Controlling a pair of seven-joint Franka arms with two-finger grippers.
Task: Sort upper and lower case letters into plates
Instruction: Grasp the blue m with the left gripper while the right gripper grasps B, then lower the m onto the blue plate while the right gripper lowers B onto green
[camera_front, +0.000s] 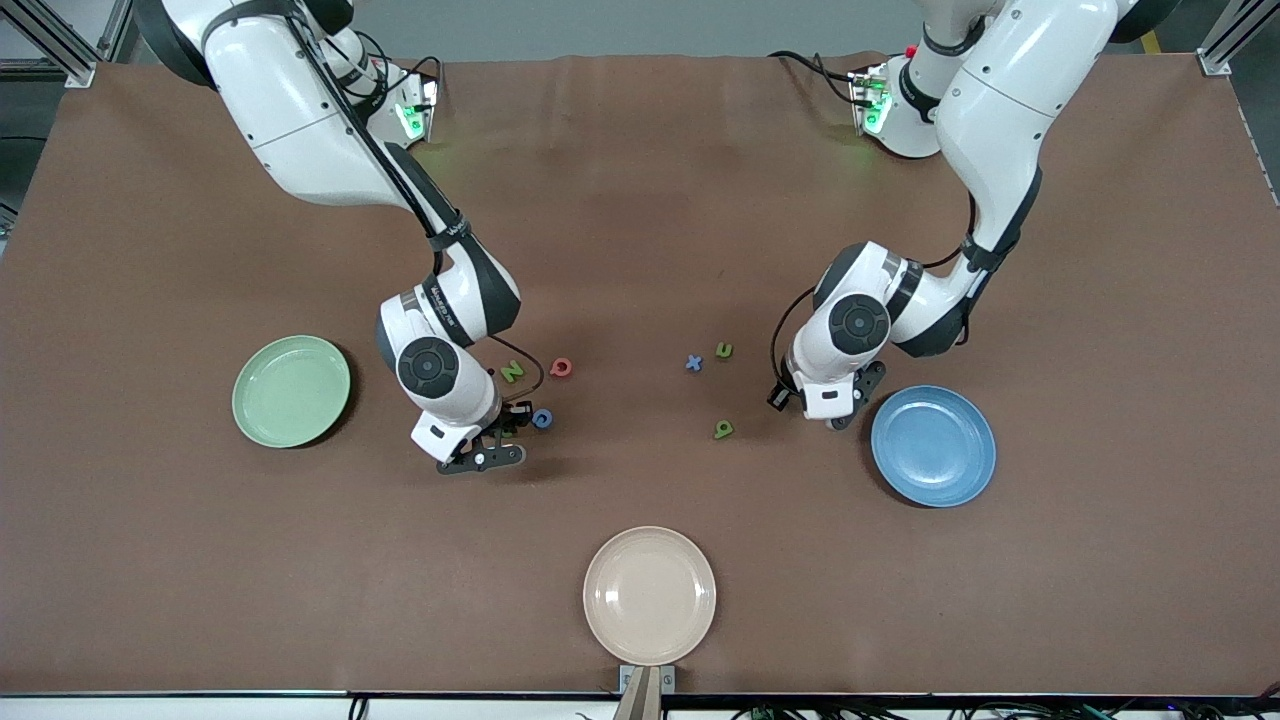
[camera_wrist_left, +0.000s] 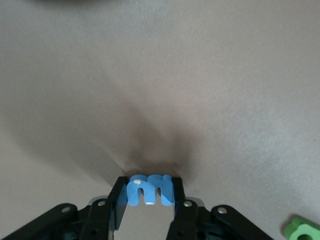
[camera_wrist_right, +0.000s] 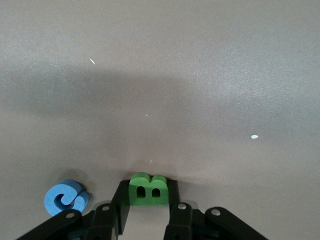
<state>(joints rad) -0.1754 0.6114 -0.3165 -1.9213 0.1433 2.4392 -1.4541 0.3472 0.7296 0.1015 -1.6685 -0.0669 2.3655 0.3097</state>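
My left gripper (camera_front: 848, 408) is low over the table beside the blue plate (camera_front: 932, 445), shut on the blue m (camera_wrist_left: 150, 190), which is hidden in the front view. My right gripper (camera_front: 508, 428) is low over the table, shut on the green B (camera_wrist_right: 148, 192), next to the blue G (camera_front: 541, 418), which also shows in the right wrist view (camera_wrist_right: 66, 198). The green N (camera_front: 512, 372) and red Q (camera_front: 561, 367) lie just beside them. The blue x (camera_front: 693, 363), green u (camera_front: 723, 350) and green g (camera_front: 723, 429) lie mid-table. The pale green plate (camera_front: 290, 390) holds nothing.
A cream-beige plate (camera_front: 650, 595) sits near the table's front edge, nearest the front camera. A green letter's edge (camera_wrist_left: 302, 227) shows at the corner of the left wrist view. The brown table cover (camera_front: 640, 200) is bare toward the robots' bases.
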